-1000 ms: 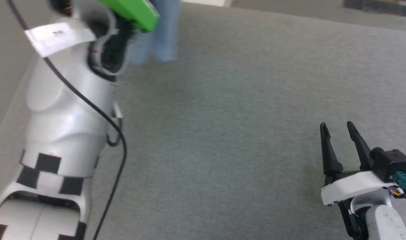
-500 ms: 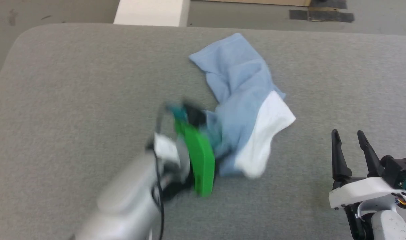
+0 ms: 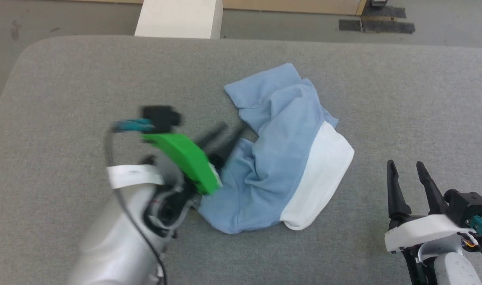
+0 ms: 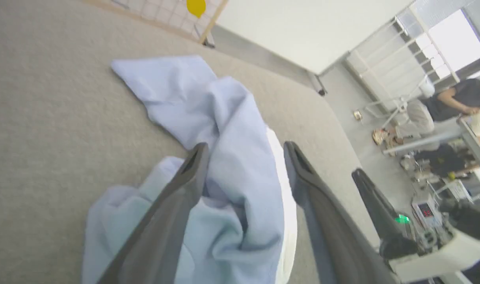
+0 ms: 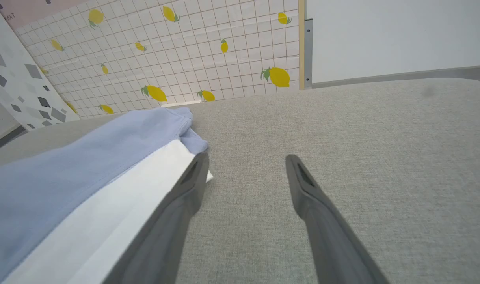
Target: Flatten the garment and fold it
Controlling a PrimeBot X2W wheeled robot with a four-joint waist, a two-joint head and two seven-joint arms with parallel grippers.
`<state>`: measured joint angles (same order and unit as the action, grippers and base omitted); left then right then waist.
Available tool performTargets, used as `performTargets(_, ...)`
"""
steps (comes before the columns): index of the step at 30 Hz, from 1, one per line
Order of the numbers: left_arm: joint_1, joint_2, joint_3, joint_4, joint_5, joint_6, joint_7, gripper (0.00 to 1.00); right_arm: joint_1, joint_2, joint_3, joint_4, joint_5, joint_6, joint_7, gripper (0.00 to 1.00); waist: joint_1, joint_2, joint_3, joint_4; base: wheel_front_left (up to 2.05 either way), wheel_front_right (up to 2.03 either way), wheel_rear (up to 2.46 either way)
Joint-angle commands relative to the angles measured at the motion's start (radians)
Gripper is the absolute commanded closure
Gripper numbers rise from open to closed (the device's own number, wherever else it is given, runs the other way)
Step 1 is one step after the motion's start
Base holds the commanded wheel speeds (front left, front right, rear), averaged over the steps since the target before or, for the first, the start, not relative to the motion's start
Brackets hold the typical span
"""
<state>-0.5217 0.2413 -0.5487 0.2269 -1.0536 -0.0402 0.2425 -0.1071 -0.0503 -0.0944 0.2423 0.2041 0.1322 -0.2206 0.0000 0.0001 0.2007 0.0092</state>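
Note:
The garment (image 3: 280,158), a light blue T-shirt, lies crumpled in the middle of the grey table (image 3: 67,99), with a band of white inside fabric (image 3: 320,186) turned out on its right. My left gripper (image 3: 235,128), blurred, is at the garment's left edge and points up and right. In the left wrist view its fingers (image 4: 246,146) stand wide apart, open, with the garment (image 4: 224,118) lying under and between them. My right gripper (image 3: 405,168) hovers open over bare table, right of the garment. In the right wrist view its open fingers (image 5: 248,158) have the garment (image 5: 86,157) just to their left.
A white box (image 3: 177,18) stands on the floor beyond the table's far edge. A lemon-patterned tiled panel (image 5: 185,59) stands behind the table. A person (image 4: 456,98) sits far off to the right. My right gripper (image 4: 366,185) also appears in the left wrist view.
The head camera has tilted. My left arm came down from high up, laid the hanging garment on the table, then opened its jaws and drew back left. The right gripper shifted a little, still open.

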Motion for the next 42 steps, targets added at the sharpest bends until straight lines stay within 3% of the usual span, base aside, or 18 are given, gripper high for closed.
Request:
performTargets(1,0.017,0.024,0.040,-0.019,0.016,0.020,-0.059,0.00,-0.020,0.000,0.003,0.006,0.009,-0.002,-0.006,0.00,0.0000,-0.0001,-0.025,0.003,0.00,0.00,0.00)
performTargets(7,0.126,0.118,0.142,-0.084,0.239,0.131,-0.416,0.00,-0.044,0.000,0.013,0.022,0.019,-0.002,0.063,0.00,0.0000,-0.0001,-0.054,0.013,0.00,0.00,0.00)
performTargets(12,0.241,0.124,0.183,-0.126,0.409,0.221,-0.501,0.00,-0.105,0.000,0.003,0.012,-0.022,-0.002,0.162,0.00,0.0000,-0.0001,-0.054,0.037,0.00,0.00,0.00)
performTargets(15,0.308,0.077,0.252,-0.194,0.498,0.253,-0.504,0.00,-0.177,0.000,0.001,-0.001,-0.065,-0.002,0.230,0.00,0.0000,-0.0001,-0.030,0.053,0.00,0.00,0.00)
performTargets(24,0.410,-0.034,0.347,-0.245,0.625,0.208,-0.504,0.00,-0.537,-0.014,0.037,0.162,-0.161,-0.002,0.470,0.00,0.0000,-0.0001,0.078,0.115,0.00,0.00,0.00)
performTargets(32,0.368,-0.113,0.390,-0.295,0.706,0.151,-0.504,0.00,-0.826,-0.089,0.085,0.405,-0.228,-0.002,0.725,0.00,0.0000,-0.0001,0.216,0.209,0.00,0.00,0.00)
performTargets(42,0.346,-0.171,0.418,-0.271,0.741,0.092,-0.504,0.00,-0.984,-0.109,0.264,0.618,-0.190,-0.002,1.057,0.00,0.0000,-0.0001,0.298,0.268,0.00,0.00,0.00)
